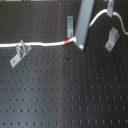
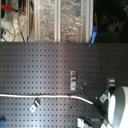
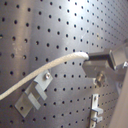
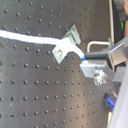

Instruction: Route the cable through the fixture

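The white cable [image 1: 42,43] runs from the first exterior view's left edge, across the top of a small metal fixture [image 1: 19,53], to its red-orange band [image 1: 69,41]. Just past the band it goes behind the grey gripper [image 1: 80,45], then curves up and off to the right. Another fixture [image 1: 112,39] stands right of the gripper, and one [image 1: 70,25] behind it. In both wrist views the cable [image 3: 45,70] [image 4: 30,39] ends between the fingers [image 3: 100,61], and the gripper [image 4: 86,61] looks shut on it. A bracket [image 4: 65,42] sits against the cable close to the fingertips.
The black perforated board [image 1: 65,95] fills the scene, with the same cable [image 2: 35,95] and brackets [image 2: 74,76] in the second exterior view. Behind the board stand clear bins [image 2: 60,20] and clutter. The white arm body [image 2: 118,107] sits at the second exterior view's lower right.
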### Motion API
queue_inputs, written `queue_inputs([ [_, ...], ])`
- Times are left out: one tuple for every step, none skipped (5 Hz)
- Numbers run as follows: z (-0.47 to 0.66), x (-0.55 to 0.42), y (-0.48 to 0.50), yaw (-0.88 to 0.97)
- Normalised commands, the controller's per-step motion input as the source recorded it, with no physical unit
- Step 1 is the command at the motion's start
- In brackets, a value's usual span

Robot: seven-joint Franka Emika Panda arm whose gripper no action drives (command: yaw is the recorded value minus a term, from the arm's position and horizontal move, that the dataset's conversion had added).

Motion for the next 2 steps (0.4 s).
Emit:
queue_inputs([
  [0.0, -0.115, -0.119, 0.0],
  [0.1, 0.008, -0.662, -0.18],
])
